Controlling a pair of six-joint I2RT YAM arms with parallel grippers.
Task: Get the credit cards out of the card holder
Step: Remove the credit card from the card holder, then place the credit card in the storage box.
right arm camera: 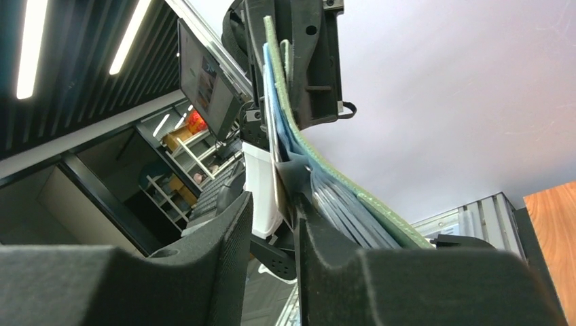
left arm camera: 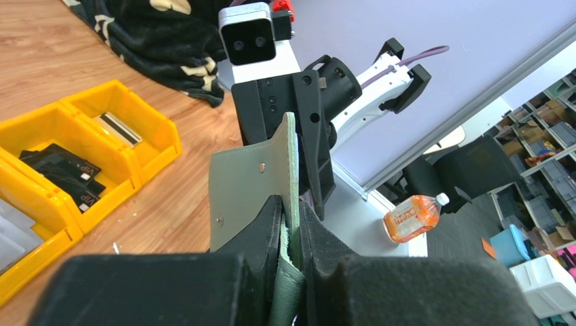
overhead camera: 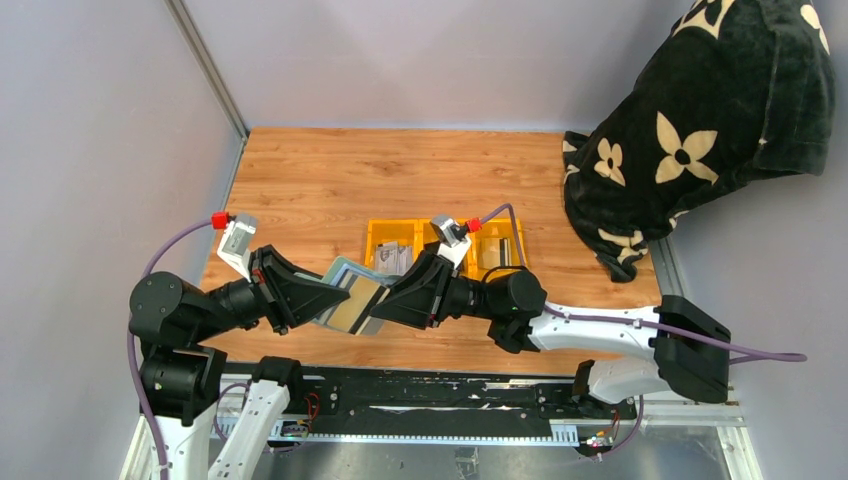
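Observation:
My left gripper (overhead camera: 328, 297) is shut on the sage-green card holder (overhead camera: 345, 272) and holds it open above the table's front edge. In the left wrist view the gripper (left arm camera: 292, 224) pinches the holder's green flap (left arm camera: 244, 183) edge-on. My right gripper (overhead camera: 388, 296) is at the holder's open blue-grey inside, where a tan card (overhead camera: 352, 306) shows. In the right wrist view the gripper (right arm camera: 272, 204) is open; the thin card edge (right arm camera: 274, 173) lies in the gap against the right finger (right arm camera: 326, 272). The layered pockets (right arm camera: 353, 210) sit behind that finger.
A yellow three-compartment bin (overhead camera: 400, 224) stands just behind the grippers with cards in it (overhead camera: 393, 258); it also shows in the left wrist view (left arm camera: 136, 102). A black flower-patterned cloth lump (overhead camera: 690, 130) fills the back right corner. An orange bottle (left arm camera: 411, 217) lies off the table.

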